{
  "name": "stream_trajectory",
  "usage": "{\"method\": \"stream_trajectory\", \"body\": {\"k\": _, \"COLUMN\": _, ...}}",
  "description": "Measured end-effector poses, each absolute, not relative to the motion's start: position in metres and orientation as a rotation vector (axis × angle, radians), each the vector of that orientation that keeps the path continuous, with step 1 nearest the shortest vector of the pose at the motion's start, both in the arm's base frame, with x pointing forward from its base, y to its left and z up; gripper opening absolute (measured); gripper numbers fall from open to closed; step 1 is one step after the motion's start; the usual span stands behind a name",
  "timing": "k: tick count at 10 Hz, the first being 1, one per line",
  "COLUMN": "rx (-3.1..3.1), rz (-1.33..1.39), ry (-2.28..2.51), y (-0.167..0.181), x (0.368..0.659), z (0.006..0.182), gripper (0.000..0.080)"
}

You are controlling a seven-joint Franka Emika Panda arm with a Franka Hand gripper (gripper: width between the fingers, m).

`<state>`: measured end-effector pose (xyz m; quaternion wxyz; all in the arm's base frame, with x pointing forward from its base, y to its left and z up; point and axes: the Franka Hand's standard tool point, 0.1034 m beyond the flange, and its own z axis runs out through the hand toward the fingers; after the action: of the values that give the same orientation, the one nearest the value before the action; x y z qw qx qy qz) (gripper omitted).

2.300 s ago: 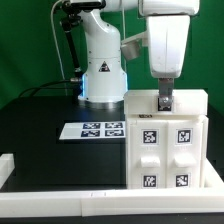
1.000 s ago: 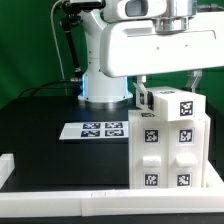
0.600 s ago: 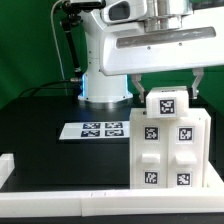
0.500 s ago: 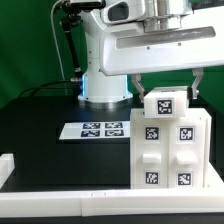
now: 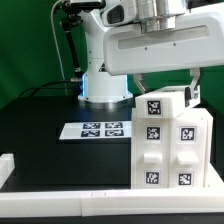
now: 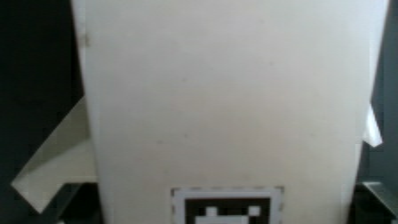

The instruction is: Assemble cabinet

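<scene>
The cabinet, a large white box with marker tags on its square front blocks, stands at the exterior view's right. My gripper hangs right over its top, one finger on each side of a white tagged part. It is shut on that part. The part sits tilted at the cabinet's top edge, with its tag facing the exterior view's left front. In the wrist view the white part fills the picture and shows its tag. The fingers barely show there.
The marker board lies flat on the black table left of the cabinet. The arm's white base stands behind it. A low white rail runs along the table's front and left edges.
My hand has turned over the cabinet top. The held part has swung with it, its tag now facing further to the exterior view's left. The cabinet body has shifted slightly to the exterior view's right.
</scene>
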<state>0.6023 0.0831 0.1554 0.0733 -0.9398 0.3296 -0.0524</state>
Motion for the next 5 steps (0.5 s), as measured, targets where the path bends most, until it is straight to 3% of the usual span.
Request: {"method": "stream_trajectory", "body": {"k": 5, "rx": -2.488, "rz": -0.078, "ry": 1.586, "y": 0.0826, "x": 0.6023, "z": 0.1545, "gripper": 0.0560}}
